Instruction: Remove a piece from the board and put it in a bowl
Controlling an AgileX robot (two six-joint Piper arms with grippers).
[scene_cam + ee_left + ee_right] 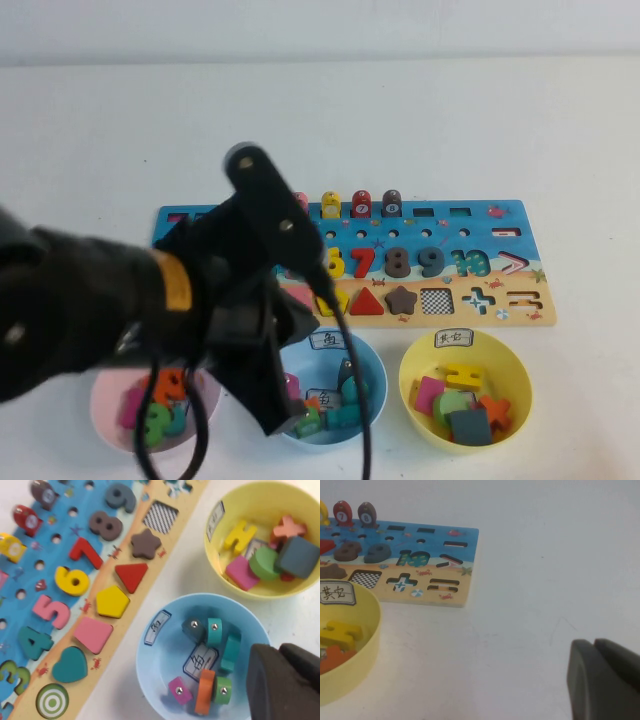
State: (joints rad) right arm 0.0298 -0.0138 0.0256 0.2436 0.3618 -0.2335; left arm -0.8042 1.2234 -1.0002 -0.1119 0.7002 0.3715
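The blue and sandy board (pixel 500 215) lies across the table's middle; it also shows in the left wrist view (pixel 101 547). The light blue bowl (pixel 377 362) stands in front of it, with a white label at its rim. In the left wrist view the bowl (pixel 150 666) holds a teal arch-topped piece (pixel 215 631), a second teal piece, and grey, orange, green and magenta blocks. My left gripper (pixel 277 652) hangs above the bowl's edge, shut and empty; it also shows in the high view (pixel 280 410). My right gripper (pixel 594 645) is shut and empty over bare table, right of the board.
A yellow bowl (pixel 515 365) with several pieces stands right of the blue bowl. A pink bowl (pixel 100 400) with pieces stands left, partly behind my left arm. Yellow, red and brown arch-topped blocks stand on the board's far row (pixel 360 205).
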